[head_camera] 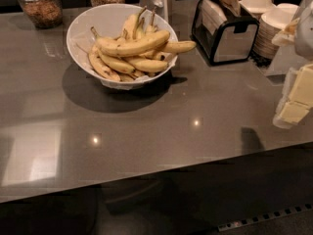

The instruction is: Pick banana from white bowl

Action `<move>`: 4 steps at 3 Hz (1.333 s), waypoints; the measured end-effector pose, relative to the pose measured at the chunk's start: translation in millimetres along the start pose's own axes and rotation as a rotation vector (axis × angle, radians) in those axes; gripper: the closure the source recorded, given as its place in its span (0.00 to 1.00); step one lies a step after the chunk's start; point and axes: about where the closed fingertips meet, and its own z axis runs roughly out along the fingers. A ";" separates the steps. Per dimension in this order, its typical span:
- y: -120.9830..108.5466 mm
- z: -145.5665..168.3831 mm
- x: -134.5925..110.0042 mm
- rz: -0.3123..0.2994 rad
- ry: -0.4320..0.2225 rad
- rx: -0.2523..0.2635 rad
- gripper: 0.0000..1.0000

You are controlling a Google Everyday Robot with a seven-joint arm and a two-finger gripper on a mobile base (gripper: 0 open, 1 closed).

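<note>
Glossy grey counter point(146, 126) catching glints, banana point(137, 44) topping the pile in the white bowl point(85, 26), claw point(295, 102) well right of that bowl, grip fully open.

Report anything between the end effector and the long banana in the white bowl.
Nothing visible. The end effector is at the right edge; only grey countertop lies between it and the long yellow banana topping the glossy white bowl.

Dim glare-dotted counter point(146, 151), hand point(295, 104) perhaps far right
</note>
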 end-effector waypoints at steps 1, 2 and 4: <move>-0.1 0.0 -0.1 0.000 0.000 0.000 0.00; -10.5 4.4 -18.5 -0.023 -0.065 0.021 0.00; -56.0 28.9 -103.8 -0.136 -0.253 0.019 0.00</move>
